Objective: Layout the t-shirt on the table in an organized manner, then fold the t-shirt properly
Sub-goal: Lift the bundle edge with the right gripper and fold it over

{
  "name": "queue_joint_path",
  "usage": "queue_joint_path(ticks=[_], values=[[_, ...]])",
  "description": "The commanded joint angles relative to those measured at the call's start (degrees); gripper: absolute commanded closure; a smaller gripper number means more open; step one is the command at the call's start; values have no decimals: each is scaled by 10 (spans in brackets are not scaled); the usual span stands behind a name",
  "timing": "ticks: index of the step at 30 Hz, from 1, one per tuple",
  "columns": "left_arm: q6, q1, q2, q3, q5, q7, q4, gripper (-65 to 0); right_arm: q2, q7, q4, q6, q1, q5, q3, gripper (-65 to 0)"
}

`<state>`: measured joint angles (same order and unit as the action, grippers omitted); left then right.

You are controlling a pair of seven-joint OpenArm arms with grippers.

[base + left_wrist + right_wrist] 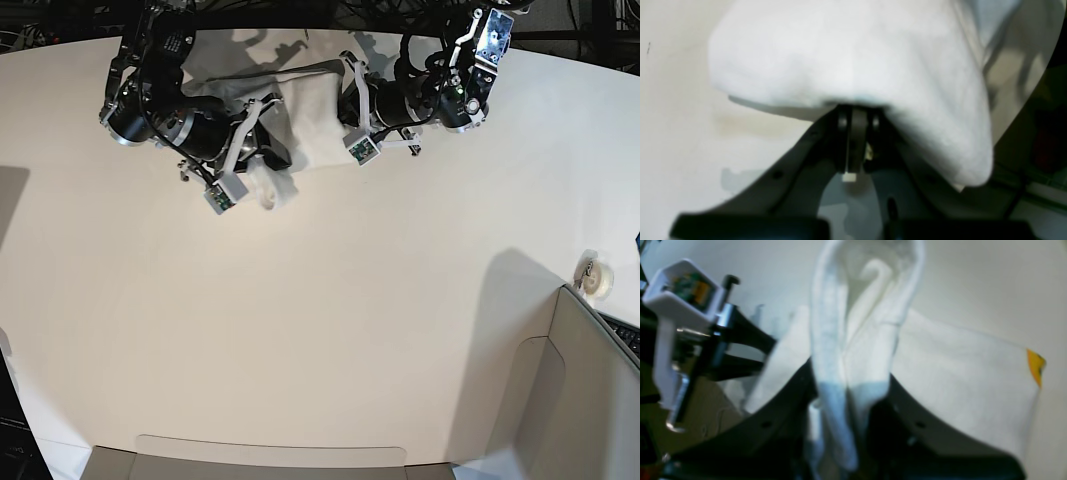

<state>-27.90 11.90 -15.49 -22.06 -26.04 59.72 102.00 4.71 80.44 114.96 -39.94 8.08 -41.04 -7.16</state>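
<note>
Both sets of fingers clamped on the t-shirt (300,115), far side of the worktop (330,330).
Left fingers (857,115) pressed together at a white fold; right fingers (846,396) pinch a bunched strip. Right wrist view alone shows an orange print patch; base view shows a tape roll (598,277) and grey-beige panel (575,400), well apart. Arms hide much cloth.
</note>
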Motion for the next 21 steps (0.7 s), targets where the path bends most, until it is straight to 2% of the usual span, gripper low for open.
queue_joint_path(ticks=[1, 7, 12, 16, 21], values=[[6, 4, 2, -3, 27, 26, -3, -1, -1, -20, 7, -1, -7, 5, -1, 0], [6, 4, 3, -3, 27, 23, -3, -1, 2, -21, 5, -1, -7, 71, 39, 0], [6, 3, 3, -2, 27, 22, -3, -1, -1, -21, -27, -1, -28, 144, 106, 0], [6, 3, 3, -2, 27, 22, -3, -1, -3, -21, -74, -1, -49, 169, 156, 0], [6, 3, 3, 2, 27, 19, -2, -1, -4, -22, -113, -1, -61, 173, 173, 0]])
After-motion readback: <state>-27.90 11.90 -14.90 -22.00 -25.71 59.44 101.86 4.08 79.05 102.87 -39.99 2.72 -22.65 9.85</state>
